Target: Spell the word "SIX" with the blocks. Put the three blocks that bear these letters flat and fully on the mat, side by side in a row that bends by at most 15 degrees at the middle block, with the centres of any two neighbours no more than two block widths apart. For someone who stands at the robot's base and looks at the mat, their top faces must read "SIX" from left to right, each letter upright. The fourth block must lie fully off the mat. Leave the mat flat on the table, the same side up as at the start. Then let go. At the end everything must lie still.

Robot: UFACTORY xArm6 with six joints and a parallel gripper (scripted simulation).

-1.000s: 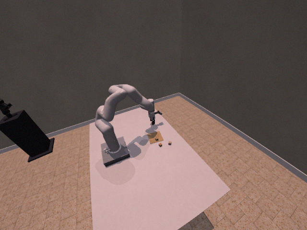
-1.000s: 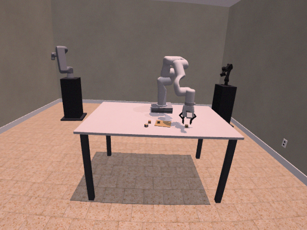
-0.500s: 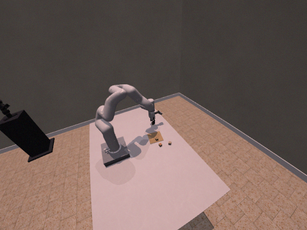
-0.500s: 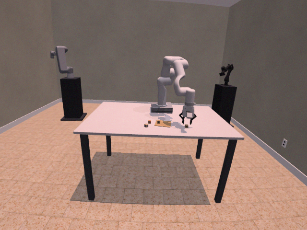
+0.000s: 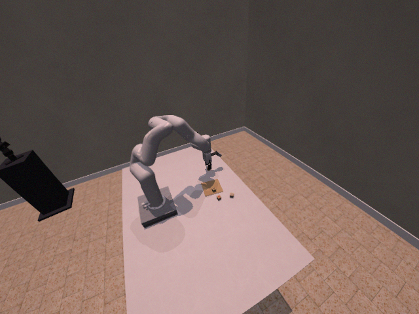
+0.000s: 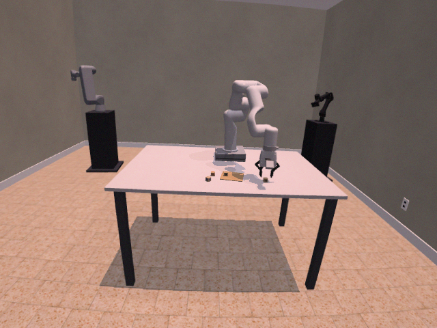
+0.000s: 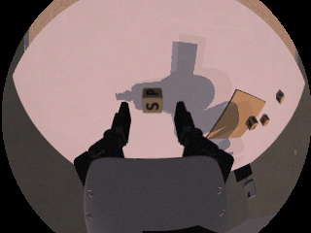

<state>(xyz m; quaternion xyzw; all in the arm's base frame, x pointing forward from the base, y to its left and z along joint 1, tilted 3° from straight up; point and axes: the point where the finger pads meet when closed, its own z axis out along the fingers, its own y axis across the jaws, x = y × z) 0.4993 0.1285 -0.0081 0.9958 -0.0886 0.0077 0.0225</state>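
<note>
The wrist view alone shows an "S" on the small tan wooden cube; the black two-fingered tool hangs half-open, apparently gripping nothing.

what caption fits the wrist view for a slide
Open gripper poised above the S block on the table, mat off to the side.

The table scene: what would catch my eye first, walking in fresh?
The pale robot arm bends over the white table, its open gripper hanging just above a small block marked S. Beside it lies a tan mat with one block on it, and two more blocks sit on the table beyond the mat.
</note>
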